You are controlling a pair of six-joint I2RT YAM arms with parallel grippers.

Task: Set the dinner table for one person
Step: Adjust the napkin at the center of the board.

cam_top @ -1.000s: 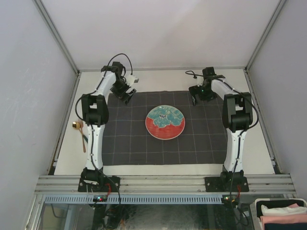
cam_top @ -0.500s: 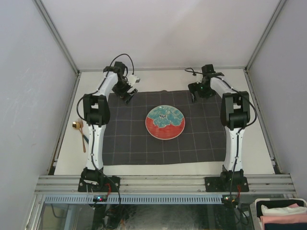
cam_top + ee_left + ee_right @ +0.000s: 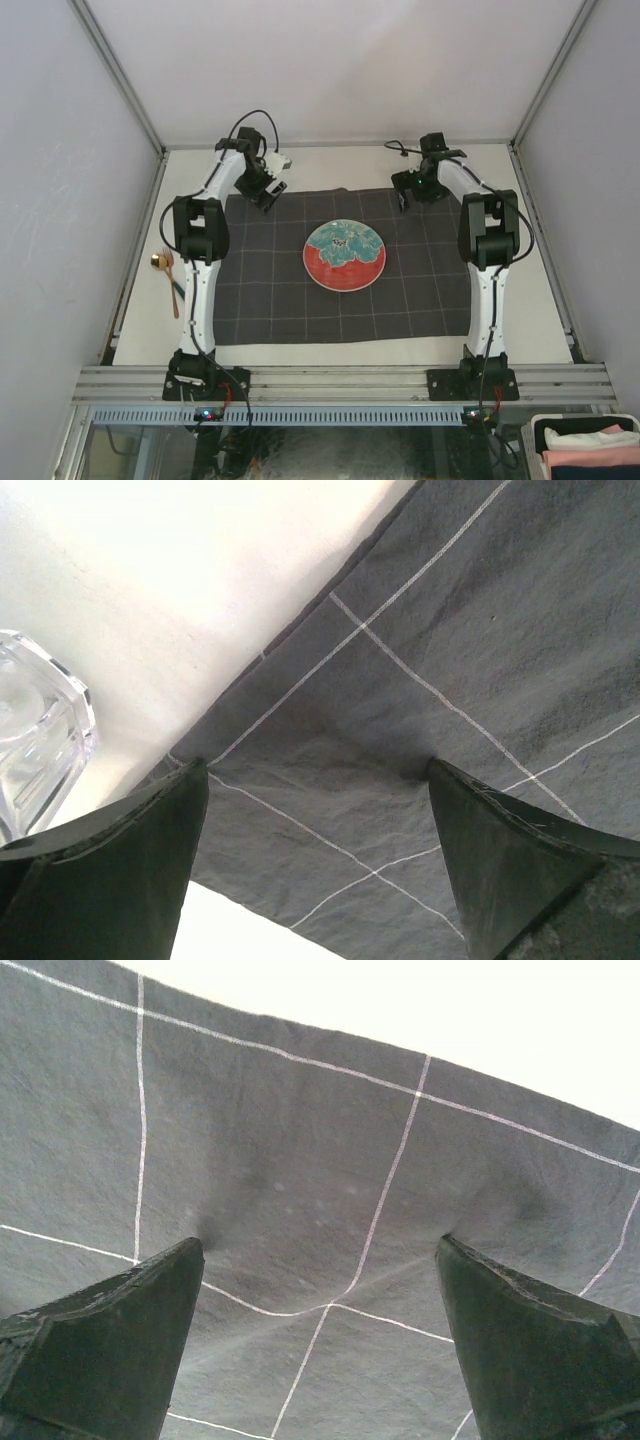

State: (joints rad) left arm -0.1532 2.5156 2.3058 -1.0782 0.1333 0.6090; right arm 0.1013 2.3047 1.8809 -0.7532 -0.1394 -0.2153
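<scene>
When read from the bottom edge of the overhead frame upward, starts at lower right with a bin (image 3: 560, 419) of folded pink and white cloths, outside the grey metal rail (image 3: 340, 378). Both arm bases bolted to that rail.

Beyond it, the dinner table (image 3: 330, 165): off-white, matte, filling the middle of the frame between grey side rails. Spread over most of it, a dark grey checked cloth (image 3: 270, 290) with thin white lines.

At frame left, off the cloth and just beside the left arm, a spoon (image 3: 168, 280) with a gold bowl, lying on bare tabletop.

At the cloth's centre, a round plate (image 3: 344, 256), red toward the bottom, teal toward the top. Small black-and-white mark in its middle, too small to read. Well apart from both grippers.

Farther up, left gripper (image 3: 265, 198) (image 3: 318, 780) at the cloth's upper left corner. Fingers (image 3: 110, 870) spread wide, tips down on puckered fabric, nothing pinched. At the left edge of the left wrist view, a clear faceted glass (image 3: 35, 730) on bare tabletop beside the cloth's edge.

Right gripper (image 3: 404, 200) (image 3: 320, 1250) near the cloth's upper right edge, fingers (image 3: 540, 1350) likewise spread wide, tips on the fabric, only checked cloth between them.
</scene>
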